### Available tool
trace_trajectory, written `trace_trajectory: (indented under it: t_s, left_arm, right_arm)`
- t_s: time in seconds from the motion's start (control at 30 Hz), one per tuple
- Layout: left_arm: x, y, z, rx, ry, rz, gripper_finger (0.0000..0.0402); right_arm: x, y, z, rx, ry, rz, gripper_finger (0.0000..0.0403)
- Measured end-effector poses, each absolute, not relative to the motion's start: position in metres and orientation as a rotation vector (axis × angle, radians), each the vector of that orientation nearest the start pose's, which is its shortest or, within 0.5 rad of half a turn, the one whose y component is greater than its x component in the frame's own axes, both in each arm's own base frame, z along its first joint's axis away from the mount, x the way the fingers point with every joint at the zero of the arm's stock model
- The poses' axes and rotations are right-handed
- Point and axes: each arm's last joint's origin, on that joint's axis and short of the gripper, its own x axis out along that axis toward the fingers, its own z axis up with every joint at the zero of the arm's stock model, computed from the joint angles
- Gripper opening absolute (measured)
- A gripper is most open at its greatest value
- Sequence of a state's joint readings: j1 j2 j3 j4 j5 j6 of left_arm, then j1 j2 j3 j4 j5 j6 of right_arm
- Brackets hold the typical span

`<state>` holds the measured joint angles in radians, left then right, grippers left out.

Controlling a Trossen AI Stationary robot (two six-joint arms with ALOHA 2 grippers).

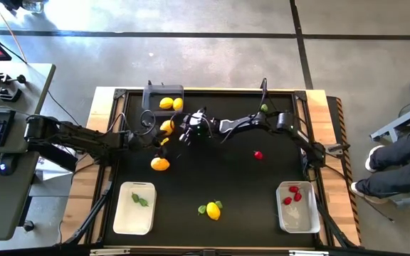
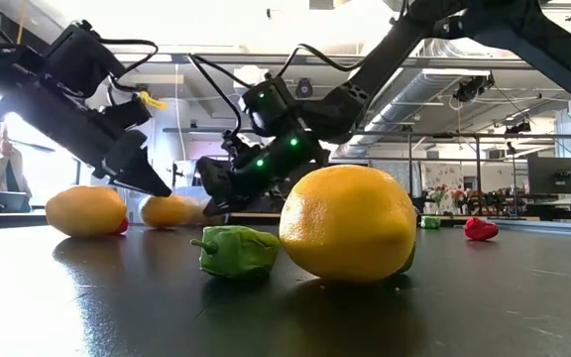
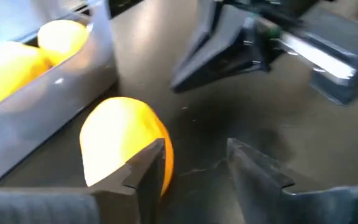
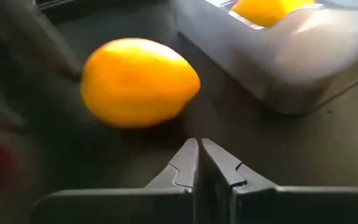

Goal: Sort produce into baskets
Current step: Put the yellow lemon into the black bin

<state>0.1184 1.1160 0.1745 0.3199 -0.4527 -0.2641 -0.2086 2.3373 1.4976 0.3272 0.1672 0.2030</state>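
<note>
Closest to the low camera sits a big yellow-orange toy lemon (image 2: 349, 222) on the glossy black table top (image 2: 87, 307), with a crumpled green toy piece (image 2: 236, 250) touching its side. Behind them two more yellow fruits lie near the far edge, a small red piece (image 2: 480, 229) sits off to one side, and both dark arms come down from above and block part of the open workshop behind.

From above, the black table top carries three bins: a dark grey rectangular basket (image 1: 152, 91) at the far edge holding two yellow fruits, a white rectangular basket (image 1: 122, 217) at the near left with two green pieces in it, and a second white basket (image 1: 308, 222) at the near right with three red pieces. Loose on the mat I count three yellow fruits, two red pieces and two green ones. A person's legs show at the right edge, and a desk with a keyboard stands at the left.

Past the left wrist, the left gripper (image 3: 194, 163) stands with its fingers spread, one finger against a loose yellow lemon (image 3: 114, 140) that lies just beside the grey basket's wall; nothing is between the fingers.

Past the right wrist, the right gripper (image 4: 199, 155) has its fingers pressed together, empty, near the same lemon and the grey basket.
</note>
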Motion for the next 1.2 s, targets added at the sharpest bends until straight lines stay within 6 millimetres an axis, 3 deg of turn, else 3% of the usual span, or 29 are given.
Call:
trace_trajectory:
  t_s: [0.27, 0.67, 0.87, 1.07, 1.2]
  left_arm:
    - [0.165, 0.037, 0.121, -0.052, 0.580, 0.786, 0.0216]
    - [0.166, 0.038, 0.123, 0.275, 0.705, 0.709, 0.0223]
    - [0.178, 0.043, 0.139, 0.310, 0.720, 0.649, 0.0223]
    - [0.186, 0.053, 0.158, 0.395, 0.885, 0.608, 0.0220]
    - [0.193, 0.062, 0.171, 0.340, 0.893, 0.521, 0.0203]
  right_arm:
    - [0.485, -0.101, 0.104, 0.202, 0.482, -0.399, 0.0004]
    - [0.486, -0.099, 0.104, 0.131, 0.501, -0.328, 0.0002]
    - [0.486, -0.098, 0.104, 0.135, 0.500, -0.310, 0.0002]
    - [0.487, -0.091, 0.104, 0.108, 0.504, -0.290, 0.0002]
    - [0.488, -0.085, 0.110, 0.061, 0.503, -0.264, 0.0002]
